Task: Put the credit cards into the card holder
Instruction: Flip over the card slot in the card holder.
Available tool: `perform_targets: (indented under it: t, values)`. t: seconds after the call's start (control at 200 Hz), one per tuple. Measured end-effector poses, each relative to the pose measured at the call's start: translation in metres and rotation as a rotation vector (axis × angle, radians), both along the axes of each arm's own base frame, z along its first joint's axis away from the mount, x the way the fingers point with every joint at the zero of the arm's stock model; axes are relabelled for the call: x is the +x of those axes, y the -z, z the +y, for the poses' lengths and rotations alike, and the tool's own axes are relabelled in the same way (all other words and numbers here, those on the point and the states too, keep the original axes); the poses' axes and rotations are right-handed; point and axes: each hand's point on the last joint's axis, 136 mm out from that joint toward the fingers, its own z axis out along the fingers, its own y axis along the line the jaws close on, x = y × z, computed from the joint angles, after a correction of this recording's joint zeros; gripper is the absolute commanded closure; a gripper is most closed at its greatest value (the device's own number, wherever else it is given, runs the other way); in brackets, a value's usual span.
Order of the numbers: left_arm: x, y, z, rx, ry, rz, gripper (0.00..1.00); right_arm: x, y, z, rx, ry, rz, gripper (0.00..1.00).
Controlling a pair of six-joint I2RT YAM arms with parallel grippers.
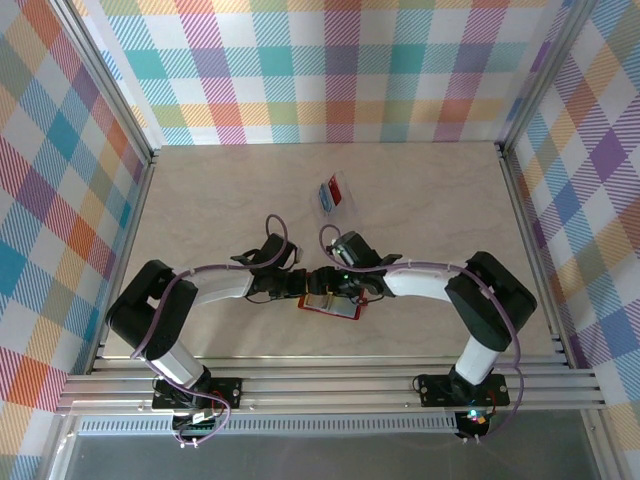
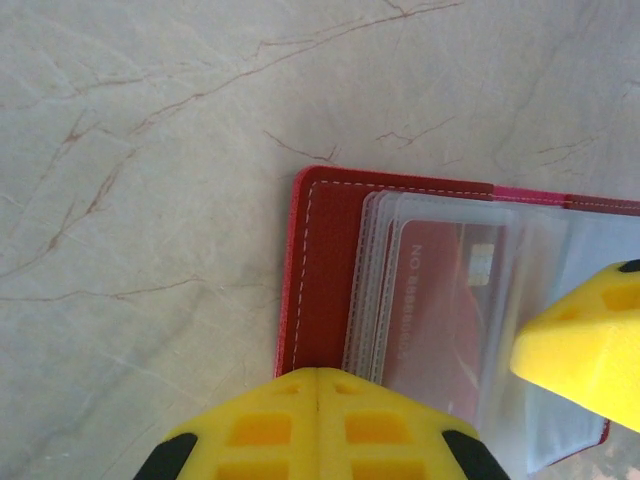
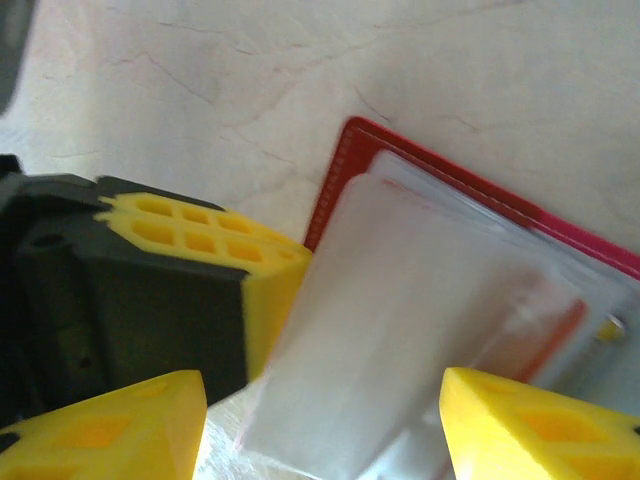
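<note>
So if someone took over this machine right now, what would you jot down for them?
Left claw: shut, tips at the edge of the open wallet.
Right claw: open, astride the wallet's clear sleeves.
Done: a red card sits in one sleeve.
Left: spare cards, blue and red it seems, lie farther up the table; fetch and slot them.

The card holder [image 2: 325, 270] is stitched red leather-like outside and translucent plastic inside, on a smooth marble-patterned table [image 2: 150, 200].
</note>
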Motion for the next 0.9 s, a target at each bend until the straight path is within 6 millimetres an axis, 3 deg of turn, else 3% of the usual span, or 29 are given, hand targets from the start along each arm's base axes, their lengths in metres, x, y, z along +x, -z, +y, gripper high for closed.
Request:
perform_targets:
  t: [0.44, 0.6, 0.76, 0.9]
  values:
    - [-0.005, -0.001, 0.021, -0.064, -0.092, 0.053, 0.98, 0.001, -0.004, 0.017, 0.063, -0.042, 0.008, 0.31]
    - [-0.003, -0.011, 0.037, -0.067, -0.146, 0.022, 0.90, 0.003, -0.011, 0.025, 0.083, -0.059, 0.005, 0.28]
    - [0.001, -0.027, 0.037, -0.098, -0.157, -0.022, 0.84, 0.005, -0.014, 0.033, 0.104, -0.081, 0.013, 0.28]
    - [-0.003, -0.026, 0.039, -0.101, -0.158, -0.021, 0.80, 0.003, -0.014, 0.035, 0.109, -0.090, 0.023, 0.27]
